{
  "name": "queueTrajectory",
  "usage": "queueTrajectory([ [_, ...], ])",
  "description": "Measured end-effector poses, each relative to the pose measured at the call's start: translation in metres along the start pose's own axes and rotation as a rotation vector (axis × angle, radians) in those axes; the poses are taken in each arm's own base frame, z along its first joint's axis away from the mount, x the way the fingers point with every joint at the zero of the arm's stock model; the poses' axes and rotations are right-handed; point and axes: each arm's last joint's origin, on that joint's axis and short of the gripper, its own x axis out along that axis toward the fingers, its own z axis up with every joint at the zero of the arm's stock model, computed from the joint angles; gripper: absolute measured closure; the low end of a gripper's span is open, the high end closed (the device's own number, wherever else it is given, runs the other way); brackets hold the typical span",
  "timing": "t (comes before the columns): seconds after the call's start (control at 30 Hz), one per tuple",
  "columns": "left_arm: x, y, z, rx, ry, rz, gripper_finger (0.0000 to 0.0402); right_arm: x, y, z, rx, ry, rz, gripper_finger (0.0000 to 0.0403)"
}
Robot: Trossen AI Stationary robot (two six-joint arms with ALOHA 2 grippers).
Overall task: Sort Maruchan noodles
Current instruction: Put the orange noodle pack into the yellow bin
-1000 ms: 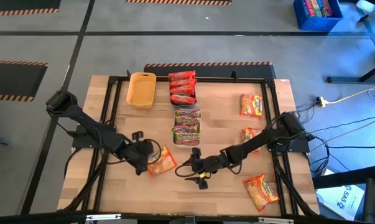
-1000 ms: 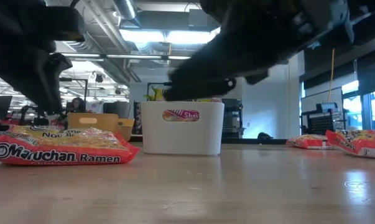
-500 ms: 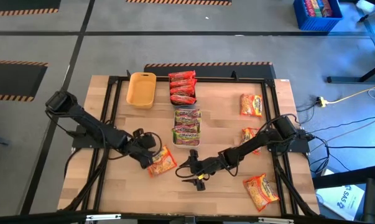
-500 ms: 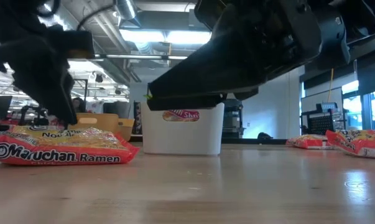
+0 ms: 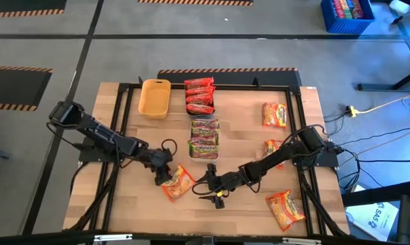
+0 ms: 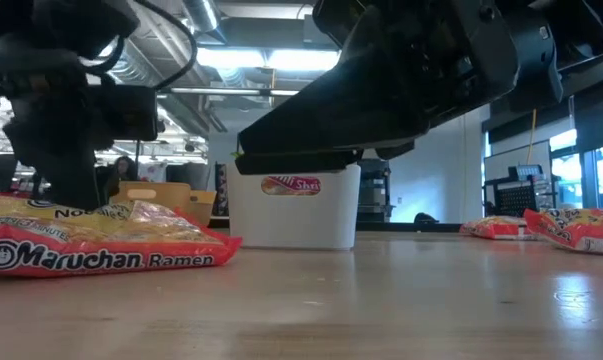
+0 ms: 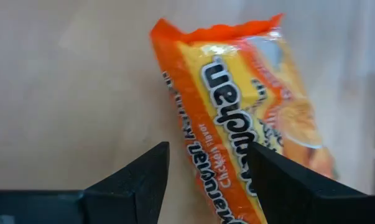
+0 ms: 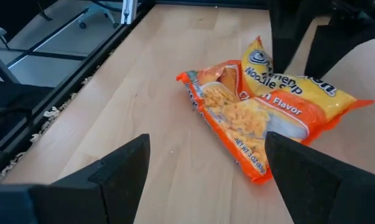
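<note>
An orange-yellow Maruchan packet [image 5: 176, 184] lies flat on the wood near the table's front, left of centre. My left gripper [image 5: 165, 171] is open and points down at the packet's far-left end [image 8: 275, 67]. One finger stands beside the packet and the other over its face. My right gripper [image 5: 208, 185] hovers open just to the packet's right with nothing between its fingers [image 8: 206, 186]. Red packets [image 5: 199, 95] and green-pink packets [image 5: 205, 138] lie stacked at the back centre. Three more orange packets [image 5: 274, 114] lie along the right side. My left gripper comes at the packet from above, slanting from the table's left. One finger [image 7: 280, 180] overlaps the packet's printed face near a long edge [image 7: 203, 168], and the other [image 7: 137, 180] stands over bare wood. I cannot tell whether either finger touches the packet.
A yellow tray [image 5: 154, 97] stands at the back left. In the low view a white bin [image 6: 293, 205] stands behind my right gripper. A black frame [image 5: 123, 122] runs round the tabletop. Bare wood lies between the packet and the left edge.
My left gripper has moved toward the table's right and sunk, and its wrist has turned. The orange-yellow packet has slid a little toward the near edge and turned about, and still lies flat on the table.
</note>
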Motion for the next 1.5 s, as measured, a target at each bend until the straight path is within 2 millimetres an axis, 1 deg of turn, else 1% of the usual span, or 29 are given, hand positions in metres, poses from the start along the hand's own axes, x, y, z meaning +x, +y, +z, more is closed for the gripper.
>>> queueTrajectory([
  [0.1, 0.000, -0.002, 0.002, -0.022, 0.007, -0.059, 0.0191, 0.000, 0.000, 0.000, -0.001, 0.001, 0.000, 0.0100],
  [0.23, 0.000, -0.004, 0.003, -0.051, 0.022, -0.093, 0.0191, 0.000, 0.000, -0.001, -0.006, 0.005, 0.000, 0.0100],
  [0.33, 0.001, -0.004, 0.002, -0.093, 0.019, -0.078, 0.0191, 0.001, 0.000, -0.003, -0.007, 0.012, 0.000, 0.0100],
  [0.47, 0.008, -0.002, -0.001, -0.145, 0.030, -0.048, 0.0192, 0.003, 0.000, -0.007, -0.009, 0.024, -0.002, 0.0100],
  [0.6, 0.014, -0.002, -0.001, -0.139, 0.037, -0.060, 0.0192, 0.003, 0.000, -0.005, -0.008, 0.017, -0.002, 0.0100],
  [0.7, 0.018, -0.003, 0.000, -0.100, 0.020, -0.079, 0.0192, 0.003, 0.000, -0.005, -0.009, 0.019, -0.003, 0.0100],
  [0.8, 0.021, -0.004, 0.001, -0.081, 0.009, -0.096, 0.0200, 0.003, 0.000, -0.005, -0.010, 0.018, -0.018, 0.0100],
  [0.87, 0.023, -0.004, 0.001, -0.067, 0.007, -0.101, 0.0214, 0.003, -0.001, -0.005, -0.010, 0.017, -0.032, 0.0100],
  [0.97, 0.026, -0.003, 0.000, -0.058, 0.008, -0.095, 0.0245, 0.003, -0.001, -0.005, -0.010, 0.018, -0.036, 0.0100],
  [1.33, 0.028, -0.004, 0.001, -0.033, 0.004, -0.111, 0.0383, 0.003, -0.001, -0.005, -0.010, 0.018, -0.047, 0.0100],
  [1.4, 0.027, -0.004, 0.001, -0.024, 0.000, -0.109, 0.0393, 0.003, -0.001, -0.005, -0.010, 0.018, -0.047, 0.0100],
  [1.5, 0.026, -0.005, 0.001, 0.005, -0.006, -0.110, 0.0393, 0.003, -0.001, -0.005, -0.011, 0.018, -0.048, 0.0100],
])
